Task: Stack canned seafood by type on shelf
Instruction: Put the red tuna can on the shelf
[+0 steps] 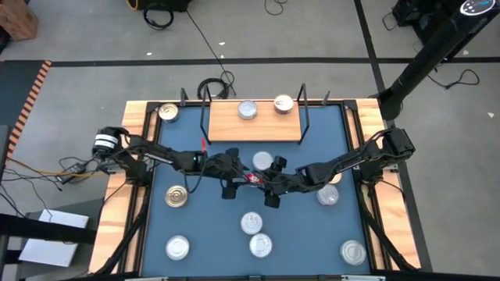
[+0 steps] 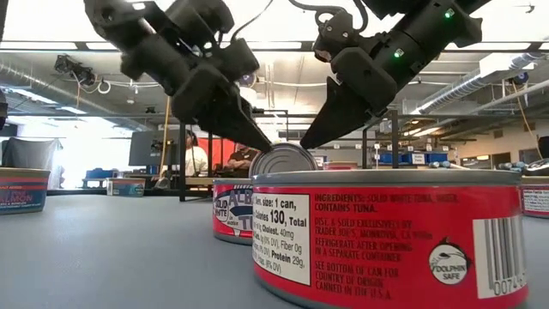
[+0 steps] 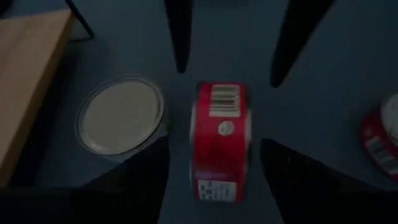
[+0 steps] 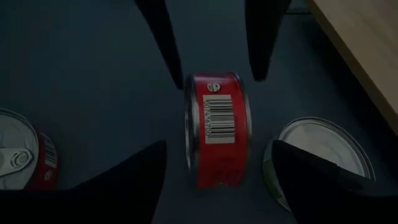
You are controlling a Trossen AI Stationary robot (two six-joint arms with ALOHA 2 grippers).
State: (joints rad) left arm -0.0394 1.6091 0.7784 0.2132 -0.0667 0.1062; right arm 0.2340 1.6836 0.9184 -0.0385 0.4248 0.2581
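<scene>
Red can [image 3: 219, 140] on edge between both open tools.

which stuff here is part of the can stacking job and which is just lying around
Job: round silver-lidded tins on the blue table, such as the red-labelled tin on its edge; light wooden shelf with two tins; open left gripper and open right gripper.

Lying about: black cables on the floor.

Both wrist views are dim and soft; the low view is backlit by bright ceiling lights [image 2: 283, 45], arms silhouetted.
</scene>
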